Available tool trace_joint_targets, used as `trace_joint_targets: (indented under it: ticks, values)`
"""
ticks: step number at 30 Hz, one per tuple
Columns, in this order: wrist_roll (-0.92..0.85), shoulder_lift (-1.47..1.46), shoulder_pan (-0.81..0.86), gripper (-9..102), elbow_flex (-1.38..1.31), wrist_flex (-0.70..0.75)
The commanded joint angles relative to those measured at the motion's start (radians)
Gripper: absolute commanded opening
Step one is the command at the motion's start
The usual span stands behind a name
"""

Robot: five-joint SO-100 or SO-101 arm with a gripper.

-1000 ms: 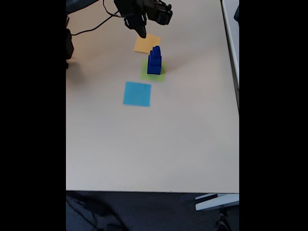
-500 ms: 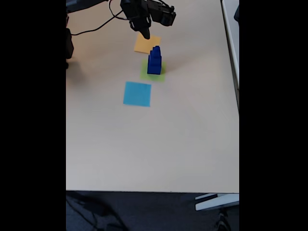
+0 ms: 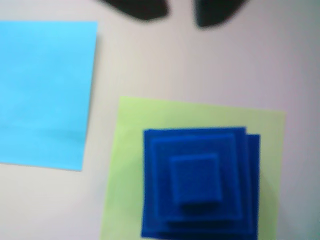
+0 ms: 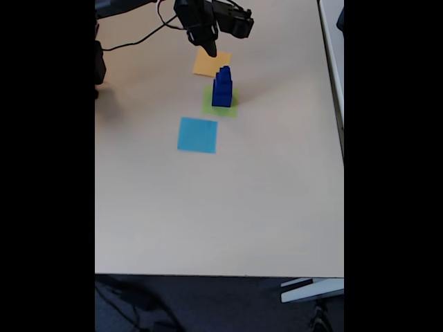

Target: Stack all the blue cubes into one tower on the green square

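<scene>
The blue cubes (image 4: 221, 88) stand as one stepped tower on the green square (image 4: 208, 104), largest at the bottom and smallest on top. The wrist view looks straight down on the tower (image 3: 200, 185), which sits toward the lower right of the green square (image 3: 130, 150). My gripper (image 4: 208, 47) hangs above the table just behind the tower, seen against the far edge of the orange square (image 4: 205, 67). In the wrist view its two dark fingertips (image 3: 135, 7) stand apart at the top edge of the gripper (image 3: 177, 9), with nothing between them.
A light blue square (image 4: 197, 134) lies in front of the green one, seen at the left in the wrist view as the light blue square (image 3: 45, 90). A black cable (image 4: 131, 43) and a dark object (image 4: 100, 66) sit at the back left. The table's front edge (image 4: 221, 274) is far off.
My gripper has shifted slightly to the right and a little lower above the orange square. The tower has not moved.
</scene>
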Motion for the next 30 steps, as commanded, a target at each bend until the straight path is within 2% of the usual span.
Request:
trace_joint_targets:
  ticks: [1, 7, 12, 16, 23, 30]
  values:
    - [0.002, 0.021, -0.002, 0, -0.011, -0.017]
    - [-0.049, 0.028, 0.000, 0, -0.087, -0.008]
    - [-0.058, 0.035, 0.017, 0, -0.229, 0.147]
    - [-0.110, 0.080, 0.044, 0, -0.229, 0.169]
    - [-0.129, 0.362, 0.091, 0, 0.044, 0.170]
    - [-0.064, 0.709, 0.097, 0, 0.419, 0.170]
